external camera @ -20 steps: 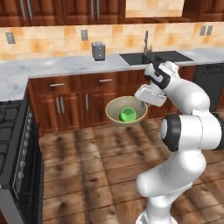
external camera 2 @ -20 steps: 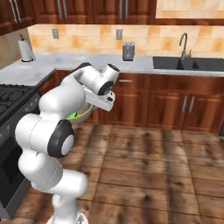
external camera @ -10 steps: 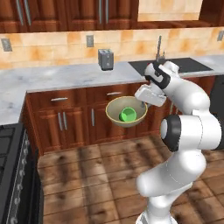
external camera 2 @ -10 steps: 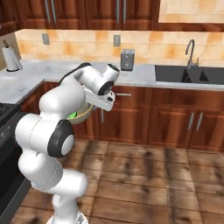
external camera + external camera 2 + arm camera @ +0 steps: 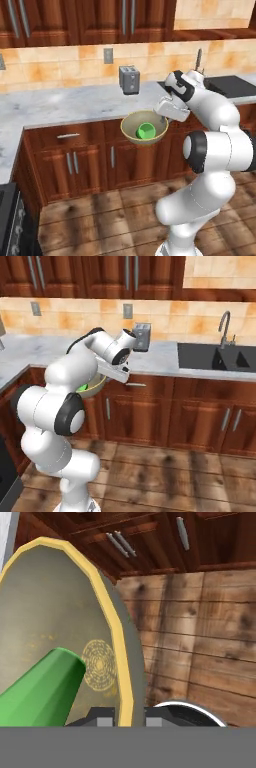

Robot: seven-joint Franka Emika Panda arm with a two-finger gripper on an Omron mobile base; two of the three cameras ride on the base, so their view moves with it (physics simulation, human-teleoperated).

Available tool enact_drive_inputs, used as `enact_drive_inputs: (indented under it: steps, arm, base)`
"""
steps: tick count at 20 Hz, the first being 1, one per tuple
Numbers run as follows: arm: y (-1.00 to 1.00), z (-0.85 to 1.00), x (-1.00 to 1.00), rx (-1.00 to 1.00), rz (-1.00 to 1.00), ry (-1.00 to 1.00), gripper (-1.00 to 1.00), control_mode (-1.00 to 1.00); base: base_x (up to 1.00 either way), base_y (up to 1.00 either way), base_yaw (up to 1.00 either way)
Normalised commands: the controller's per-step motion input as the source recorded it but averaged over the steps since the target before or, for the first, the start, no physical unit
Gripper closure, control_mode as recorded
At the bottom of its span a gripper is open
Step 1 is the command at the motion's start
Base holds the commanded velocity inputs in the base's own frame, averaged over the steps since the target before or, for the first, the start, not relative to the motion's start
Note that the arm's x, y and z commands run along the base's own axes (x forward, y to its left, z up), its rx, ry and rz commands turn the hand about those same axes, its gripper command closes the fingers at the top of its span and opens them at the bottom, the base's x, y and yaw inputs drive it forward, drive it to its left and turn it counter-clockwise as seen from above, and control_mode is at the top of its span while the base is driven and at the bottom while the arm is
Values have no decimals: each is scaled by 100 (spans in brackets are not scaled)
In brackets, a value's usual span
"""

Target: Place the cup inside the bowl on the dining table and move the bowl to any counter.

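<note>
The tan bowl [image 5: 131,138] hangs in the air in front of the counter [image 5: 65,106], level with its edge. The green cup [image 5: 146,131] lies inside it. My gripper [image 5: 164,118] is shut on the bowl's right rim. In the right base view the bowl [image 5: 96,385] peeks out from behind my arm, with a bit of the cup [image 5: 82,388] showing. In the hand view the bowl's yellow rim [image 5: 107,612] runs between my fingertips [image 5: 102,716], the gripper [image 5: 125,716] pinches it, and the cup [image 5: 40,692] rests in the olive inside. The dining table is out of view.
A silver toaster [image 5: 130,80] stands on the counter behind the bowl. A dark sink [image 5: 215,358] with a faucet [image 5: 225,326] is set into the counter to the right. Wood cabinets [image 5: 75,160] stand below it, a black stove [image 5: 10,225] at lower left, and wood floor [image 5: 175,476].
The whole picture has shifted: the base has driven closer to the counter, so the toaster and cabinets look larger. The bowl with the cup stays in my grip.
</note>
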Motion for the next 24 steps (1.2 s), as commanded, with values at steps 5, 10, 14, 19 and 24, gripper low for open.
enact_drive_inputs:
  steps: [5,10,14,19,24]
  arm:
    - [0,0,0,0,0,0,100,100]
    - [0,0,0,0,0,0,100,100]
    - [0,0,0,0,0,0,100,100]
    - [0,0,0,0,0,0,100,100]
    - [0,0,0,0,0,0,100,100]
  base:
    - [100,-19,0]
    - [99,4,0]
    - [83,16,0]
    - [43,14,0]
    - [18,7,0]
